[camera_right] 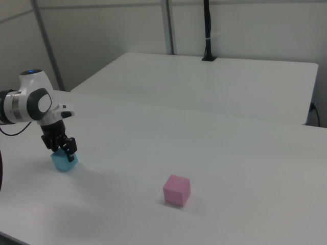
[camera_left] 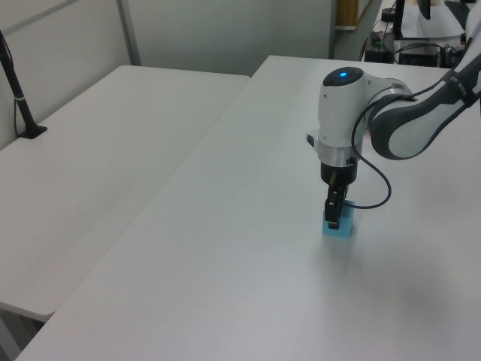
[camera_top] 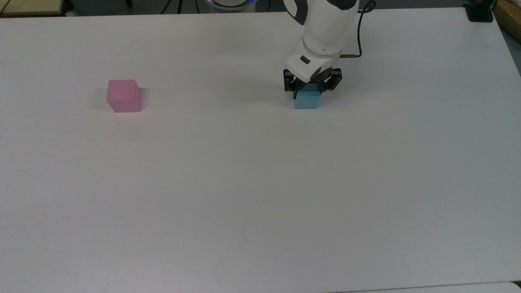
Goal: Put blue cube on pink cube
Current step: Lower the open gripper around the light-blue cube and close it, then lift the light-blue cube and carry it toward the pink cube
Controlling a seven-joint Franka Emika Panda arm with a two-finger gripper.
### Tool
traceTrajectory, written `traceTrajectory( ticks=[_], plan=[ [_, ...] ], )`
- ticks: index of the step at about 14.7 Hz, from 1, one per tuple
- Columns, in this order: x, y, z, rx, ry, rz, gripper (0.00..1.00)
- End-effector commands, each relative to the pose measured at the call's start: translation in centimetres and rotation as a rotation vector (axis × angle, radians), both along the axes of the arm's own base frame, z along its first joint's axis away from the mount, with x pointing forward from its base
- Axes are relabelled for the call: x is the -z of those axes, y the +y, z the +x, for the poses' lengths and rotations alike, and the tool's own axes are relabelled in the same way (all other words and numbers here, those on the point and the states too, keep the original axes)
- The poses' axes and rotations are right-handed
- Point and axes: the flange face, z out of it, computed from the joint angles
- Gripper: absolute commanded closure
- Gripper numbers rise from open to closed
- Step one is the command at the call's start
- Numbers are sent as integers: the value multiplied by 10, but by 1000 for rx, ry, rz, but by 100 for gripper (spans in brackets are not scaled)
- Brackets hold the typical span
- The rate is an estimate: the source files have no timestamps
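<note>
Over the blue cube [camera_top: 306,100], gripper [camera_top: 311,90] points down; fingers straddle it, grip unclear.

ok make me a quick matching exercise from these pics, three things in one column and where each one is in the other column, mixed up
Column one:
1. blue cube
2. pink cube
3. gripper

Column two:
A. alone on the table, toward the top view's left
B. lowered over a cube, a finger on either side
C. on the table under the arm's tool

Pairs: 1-C, 2-A, 3-B
</note>
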Motion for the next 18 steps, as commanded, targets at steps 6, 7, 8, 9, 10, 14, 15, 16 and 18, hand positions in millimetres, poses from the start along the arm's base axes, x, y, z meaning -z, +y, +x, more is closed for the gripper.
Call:
traceTrajectory(
  ticks=[6,7,8,9,10,14,15,16,18],
  plan=[
    [-154,-26,-2,-12,22,-22,85],
    [-179,-29,-3,-21,30,-25,85],
    [-216,-32,-5,-27,33,-25,85],
    [-248,-41,-5,-10,20,-20,84],
    [-268,-46,-3,1,6,-14,84],
    [-277,-66,2,9,-5,-8,84],
    [-281,-85,3,-7,6,-8,84],
    [-282,-117,8,-1,23,-10,84],
    [-283,-189,19,17,28,-8,84]
  ],
)
